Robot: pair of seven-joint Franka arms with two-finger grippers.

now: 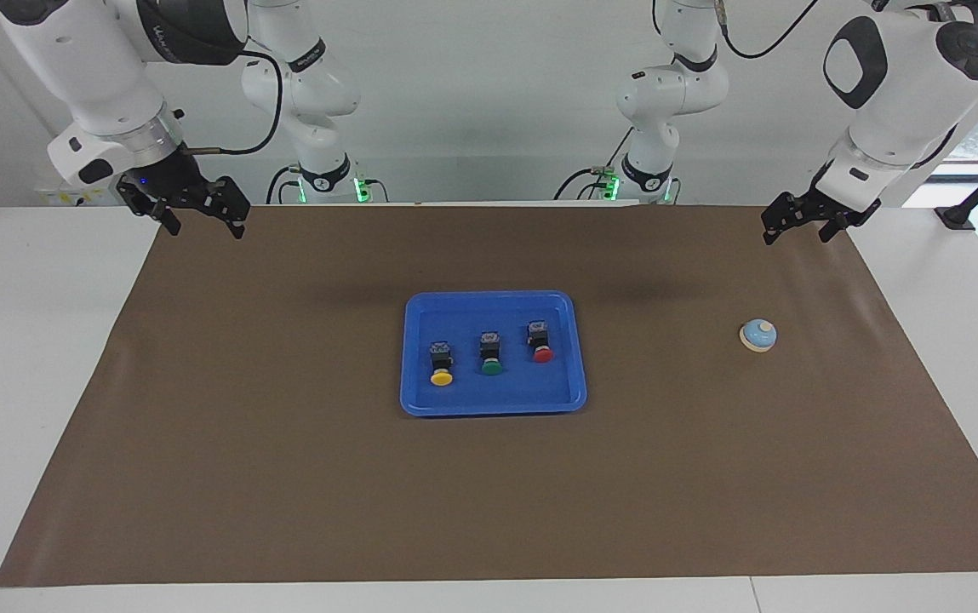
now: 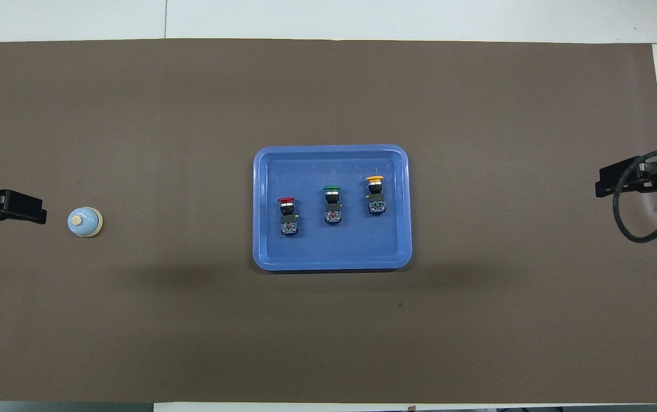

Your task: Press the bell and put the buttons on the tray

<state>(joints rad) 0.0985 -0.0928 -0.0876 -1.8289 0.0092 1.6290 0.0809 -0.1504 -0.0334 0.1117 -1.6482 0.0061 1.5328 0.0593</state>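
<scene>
The tray (image 1: 414, 375) lies at the middle of the surface (image 1: 284, 477), on the brown mat. All three buttons lie in it, side by side and apart, on their sides with caps pointing away from the robots: the yellow button (image 1: 441, 364) toward the right arm's end, the green button (image 1: 491, 355) in the middle, the red button (image 1: 540, 342) toward the left arm's end. The bell (image 1: 758, 335) stands alone on the mat near the left arm's end. The left gripper (image 1: 802, 225) hangs near the middle of the mat's edge at that end, fingers spread. The right gripper (image 1: 204, 216) hangs near the middle of the mat's edge at the right arm's end, spread too, holding nothing
</scene>
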